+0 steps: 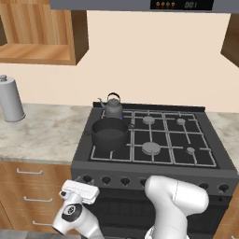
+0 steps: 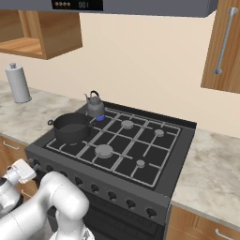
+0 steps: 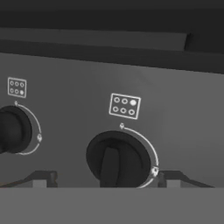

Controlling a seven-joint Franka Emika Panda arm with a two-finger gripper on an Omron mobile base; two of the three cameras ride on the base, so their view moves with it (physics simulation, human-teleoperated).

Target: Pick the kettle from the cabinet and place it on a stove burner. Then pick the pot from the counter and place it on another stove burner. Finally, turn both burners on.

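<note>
1. In the hand view a black stove knob [image 3: 118,161] sits nearest, at six o'clock; its bar points up, tilted slightly; the claw's finger tips [image 3: 43,178] stand either side of it, spread wide, not touching it; a second knob [image 3: 13,130] lies at nine o'clock.
2. The kettle [image 2: 95,106] stands on the rear left burner, a blue flame [image 2: 100,117] at its base; the pot [image 1: 110,133] sits on the front left burner, just before the kettle.
3. The other burners [image 1: 151,148] are bare; the counter [image 1: 39,130] at nine o'clock carries a grey canister [image 1: 10,99]; the cabinet [image 1: 42,30] hangs at eleven o'clock.
</note>
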